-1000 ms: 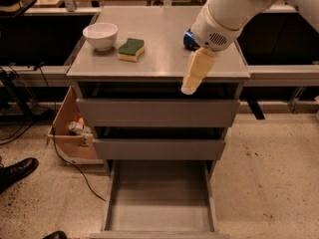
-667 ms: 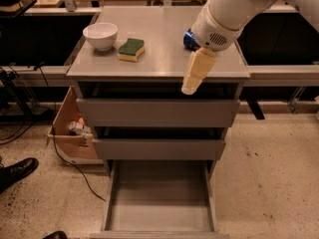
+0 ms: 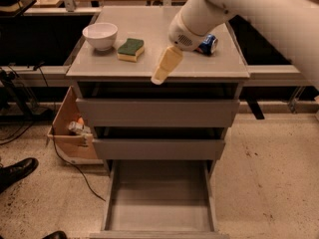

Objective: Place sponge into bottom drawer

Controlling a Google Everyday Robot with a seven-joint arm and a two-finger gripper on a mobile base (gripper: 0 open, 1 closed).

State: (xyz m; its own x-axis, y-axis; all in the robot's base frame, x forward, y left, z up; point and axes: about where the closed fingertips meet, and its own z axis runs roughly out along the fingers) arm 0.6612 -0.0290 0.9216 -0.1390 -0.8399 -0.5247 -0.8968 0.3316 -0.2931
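The step in hand is the reach for the pickup; nothing has been grasped yet. The end effector (image 3: 167,66) hangs over the front edge of the tabletop (image 3: 149,19), pointing down and to the camera's left, and holds nothing. Whether it is apart or together I cannot tell from this angle.

The sponge (image 3: 130,49) lies flat on the tabletop, green layer up, to the camera's left of the end effector and a little farther back, near it but not touching. Just beyond the sponge on that same side stands the white bowl (image 3: 100,35), close beside it. The blue soda can (image 3: 208,44) lies on the opposite side of the end effector, partly hidden behind the arm's wrist.

The bottom drawer (image 3: 159,203) is well below the end effector and slightly toward the camera, pulled out with its grey interior showing (so no opening step looks needed). The two upper drawers (image 3: 157,112) sit between the end effector and it, pushed further in.

The next move, as I judge it, calls for a short shift to the camera's left and back until the end effector stands over the sponge, then a descent and a close across the foam. The bowl's nearness leaves little room on that side, so the approach should come from above.
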